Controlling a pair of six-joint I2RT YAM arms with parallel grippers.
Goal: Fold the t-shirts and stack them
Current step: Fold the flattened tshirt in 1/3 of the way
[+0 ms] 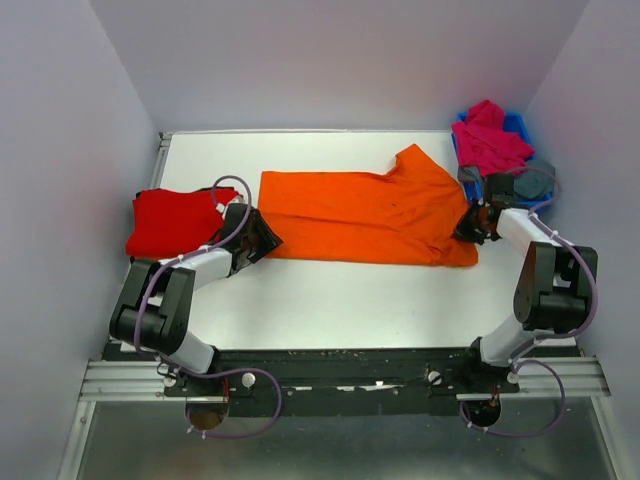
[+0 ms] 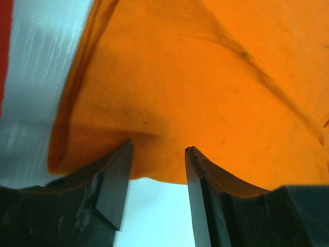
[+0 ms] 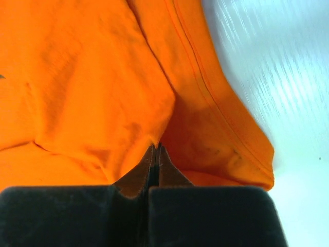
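Note:
A bright orange t-shirt (image 1: 360,215) lies partly folded across the middle of the white table (image 1: 350,300). My left gripper (image 1: 268,243) is at the shirt's near left corner. In the left wrist view that gripper (image 2: 158,149) stands open, and the orange hem (image 2: 205,77) reaches just to its fingertips. My right gripper (image 1: 468,228) is at the shirt's right edge. In the right wrist view it (image 3: 156,146) is shut, pinching a pucker of the orange cloth (image 3: 77,77). A folded red t-shirt (image 1: 175,220) lies at the left.
A small blue bin (image 1: 515,125) at the back right holds a crumpled magenta t-shirt (image 1: 488,140). A grey-blue t-shirt (image 1: 535,180) is bunched just in front of it, behind my right wrist. White walls enclose the table.

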